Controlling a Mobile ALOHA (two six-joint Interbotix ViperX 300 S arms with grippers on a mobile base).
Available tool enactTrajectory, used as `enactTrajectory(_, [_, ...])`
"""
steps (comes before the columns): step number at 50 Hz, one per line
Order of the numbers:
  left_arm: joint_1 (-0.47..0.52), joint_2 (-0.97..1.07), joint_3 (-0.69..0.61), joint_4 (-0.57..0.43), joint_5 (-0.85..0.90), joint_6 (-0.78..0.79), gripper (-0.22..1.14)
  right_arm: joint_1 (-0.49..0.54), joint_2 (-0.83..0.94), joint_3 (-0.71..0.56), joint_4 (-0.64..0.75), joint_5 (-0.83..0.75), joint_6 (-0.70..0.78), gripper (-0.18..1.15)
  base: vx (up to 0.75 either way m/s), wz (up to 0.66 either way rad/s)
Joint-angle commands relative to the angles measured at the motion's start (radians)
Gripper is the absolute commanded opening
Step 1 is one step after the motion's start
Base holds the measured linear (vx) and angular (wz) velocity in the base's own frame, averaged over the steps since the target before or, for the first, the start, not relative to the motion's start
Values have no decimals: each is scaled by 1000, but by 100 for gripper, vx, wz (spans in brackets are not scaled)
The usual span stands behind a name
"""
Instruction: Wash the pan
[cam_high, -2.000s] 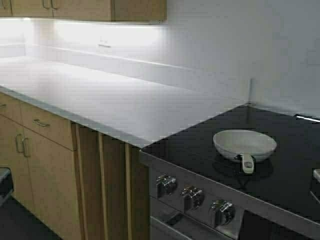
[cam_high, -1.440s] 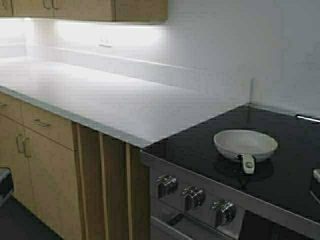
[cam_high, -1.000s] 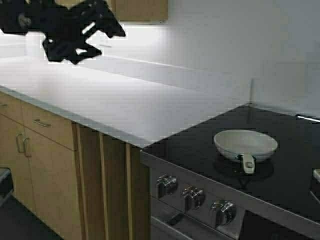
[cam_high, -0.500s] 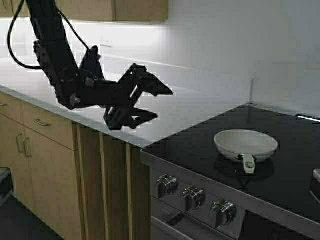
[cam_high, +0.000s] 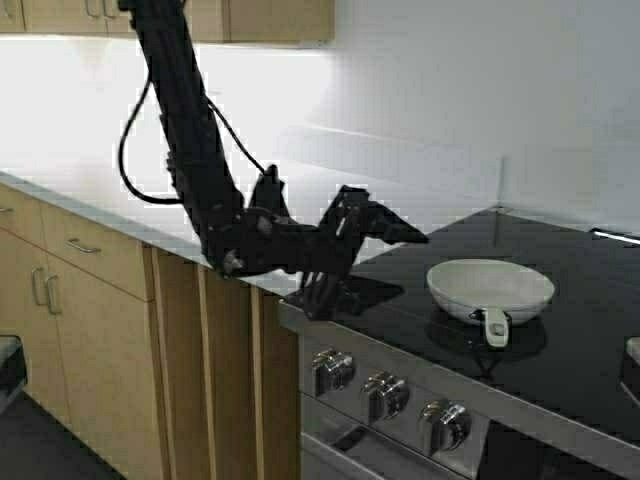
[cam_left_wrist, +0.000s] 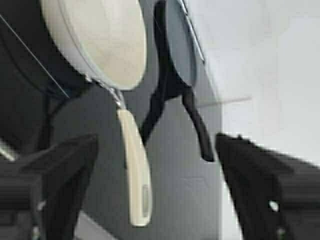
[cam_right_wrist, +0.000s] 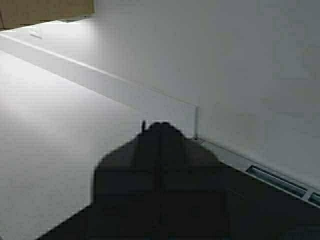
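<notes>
One pan (cam_high: 490, 288), three stove knobs (cam_high: 385, 394), one black cooktop (cam_high: 590, 330), one white table (cam_high: 90, 165), one left claw (cam_high: 362, 262), seven cabinet handles (cam_high: 83, 246).

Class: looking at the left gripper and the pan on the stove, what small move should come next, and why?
Probably ease the left gripper forward and down toward the pan handle. Its fingers are spread open, empty, short of the pan, and the handle points toward the stove's front edge, lying between them in the wrist view.
</notes>
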Motion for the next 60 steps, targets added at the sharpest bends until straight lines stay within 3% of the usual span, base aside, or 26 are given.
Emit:
enactTrajectory(1, [-21,21,-81,34,12,-63,102,0,9,-12,-2,3,0,6,0,0])
enactTrajectory(60, [-163,273,-526,34,207,-319,102,0,11,-12,0,3,2,6,0,0])
